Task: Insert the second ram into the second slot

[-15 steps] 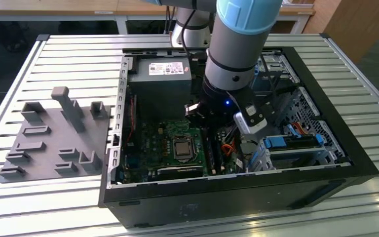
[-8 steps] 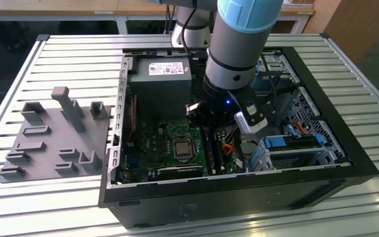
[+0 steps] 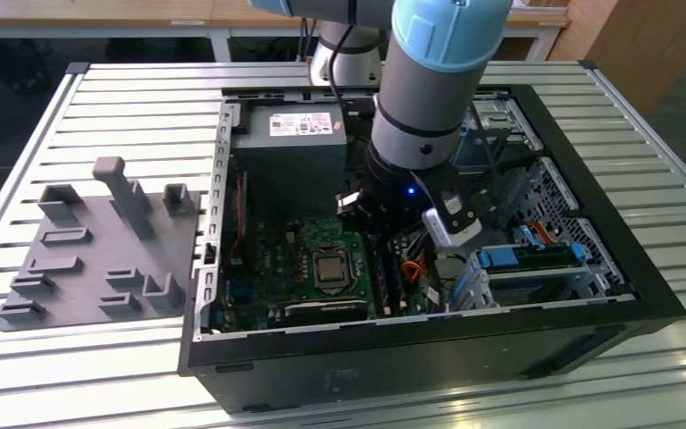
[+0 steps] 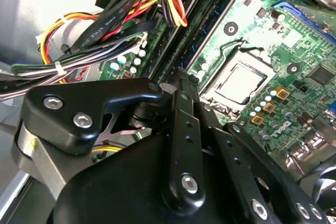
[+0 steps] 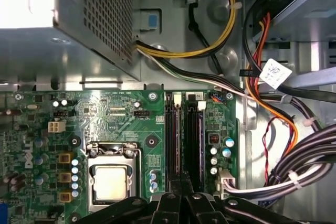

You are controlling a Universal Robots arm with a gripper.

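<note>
My gripper [image 3: 413, 234] reaches down into the open computer case [image 3: 629, 295], over the memory slots [image 5: 184, 140] beside the processor socket [image 5: 111, 179]. In both wrist views the black fingers [image 4: 181, 103] are drawn together at the near end of the slots. The second ram [image 5: 182, 145] shows as a thin edge-on strip running along the slots straight out from the fingertips [image 5: 181, 184], which close on its near end. Its label and blue face are hidden. In the second wrist view the strip [image 4: 206, 35] continues away from the fingertip.
Bundles of coloured cables [image 5: 294, 171] hang close beside the slots. The power supply [image 3: 286, 143] sits at the case's far end and blue drive brackets [image 3: 534, 259] at the exterior view's right. A grey parts fixture [image 3: 99, 250] lies on the slatted table.
</note>
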